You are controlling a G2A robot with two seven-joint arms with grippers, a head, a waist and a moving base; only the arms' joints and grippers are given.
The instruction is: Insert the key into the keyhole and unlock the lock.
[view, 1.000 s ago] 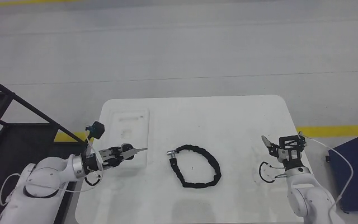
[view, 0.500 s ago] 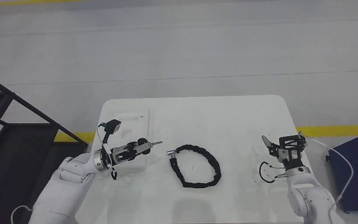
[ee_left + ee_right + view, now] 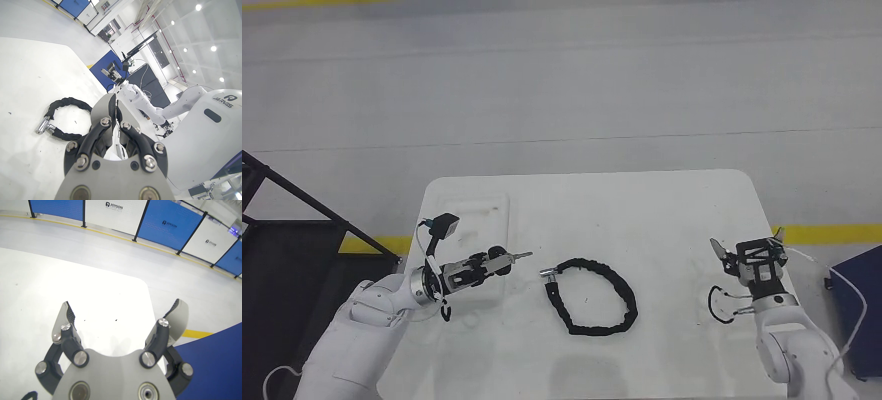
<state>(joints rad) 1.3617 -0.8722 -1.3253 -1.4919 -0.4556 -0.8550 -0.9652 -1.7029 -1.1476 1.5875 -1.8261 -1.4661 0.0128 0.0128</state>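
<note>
- Count: we log one table, one white tray, one key, one lock and two grippers.
- The tray lies right by the left jaws, on their side away from the lock.
- Left gripper: the jaws are pinched together on the key. Its thin metal shaft sticks out past the fingertips and points toward the lock.
- Lock: a single black sleeved loop, flat on the table. It lies near the key's tip and ahead of it, not touching. Its silver cylinder is the part nearest the left jaws.
- Right gripper: the jaws are spread wide with only bare tabletop between them. The lock lies well apart from them, between the two grippers.
</note>
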